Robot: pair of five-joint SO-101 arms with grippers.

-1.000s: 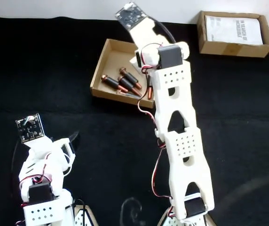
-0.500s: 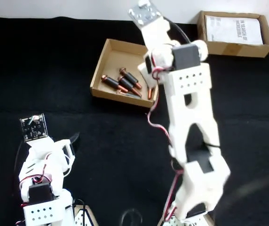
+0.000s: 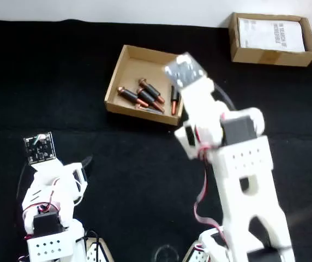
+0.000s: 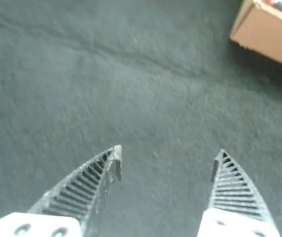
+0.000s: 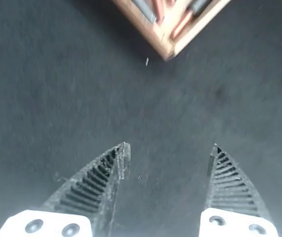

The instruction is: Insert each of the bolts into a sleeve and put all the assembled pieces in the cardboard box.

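While several bolt-and-sleeve pieces (image 3: 147, 95) lay inside the cardboard box (image 3: 137, 61), just ahead of the right gripper (image 5: 170, 150), which hung spread and empty, boxing looked done. The left gripper (image 4: 168, 155), likewise agape, sat farther off. The next move probably called only for parking.

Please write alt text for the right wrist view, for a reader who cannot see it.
The right gripper is open and empty above the black table. Ahead of it lies a corner of the cardboard box, with bolts in sleeves inside.
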